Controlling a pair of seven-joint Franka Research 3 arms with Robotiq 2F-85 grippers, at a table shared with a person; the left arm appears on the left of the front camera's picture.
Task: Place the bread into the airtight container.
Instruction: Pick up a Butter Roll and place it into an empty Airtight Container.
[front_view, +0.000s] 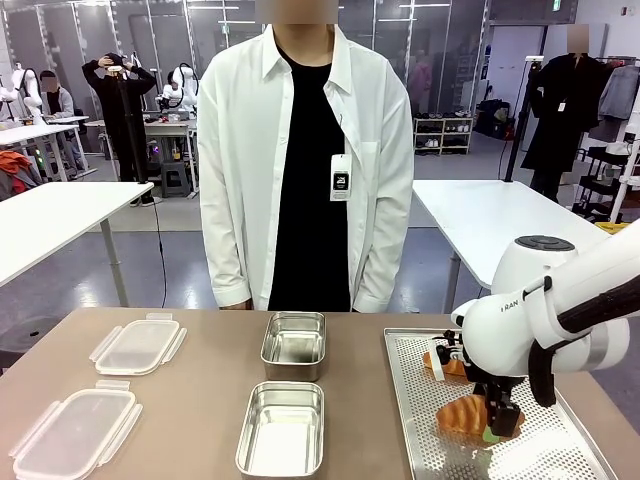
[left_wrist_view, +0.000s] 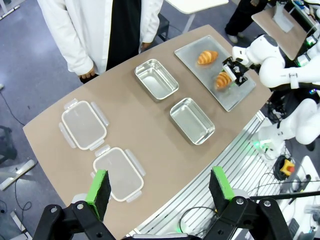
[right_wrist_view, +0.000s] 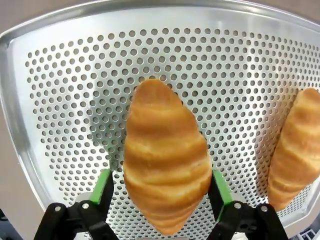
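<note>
Bread (front_view: 462, 415) sat on the tray (front_view: 405, 390) in the front view, with the right end effector (front_view: 493, 422) around it. In the left wrist view, the left end effector (left_wrist_view: 159, 186) hung spread and empty. In the right wrist view, the pads (right_wrist_view: 106, 186) straddled the bread, apart and not yet clamped; a gentle, centred squeeze seemed wise.

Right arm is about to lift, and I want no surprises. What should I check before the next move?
1. Croissant centred between the right gripper fingers: ok.
2. Pads firmly pressing both its sides: not yet.
3. Second croissant apart from the fingers: ok.
4. Near steel container empty, no lid on: ok.
5. Left gripper open, high above the table, away from the tray side: ok.
</note>
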